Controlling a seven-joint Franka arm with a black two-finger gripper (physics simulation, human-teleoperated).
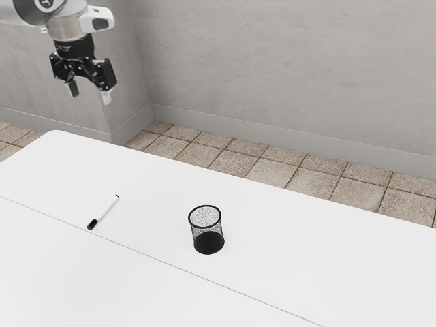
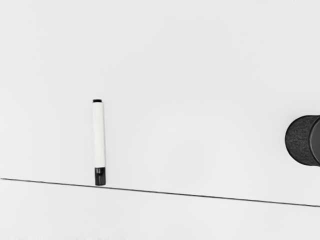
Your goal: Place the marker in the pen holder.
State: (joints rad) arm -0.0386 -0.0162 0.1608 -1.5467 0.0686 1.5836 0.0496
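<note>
My tool [image 1: 90, 95] hangs wide open and empty. The marker [image 1: 104, 211] lies on the counter [image 1: 293, 238], black cap just beside the seam [image 2: 225, 198], well apart from the upright pen holder [image 1: 208, 243]. The lettering [image 1: 63, 48] on my wrist is too small to read.

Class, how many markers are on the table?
1. The marker lies flat on the white table, its black cap end near the thin dark line.
</note>
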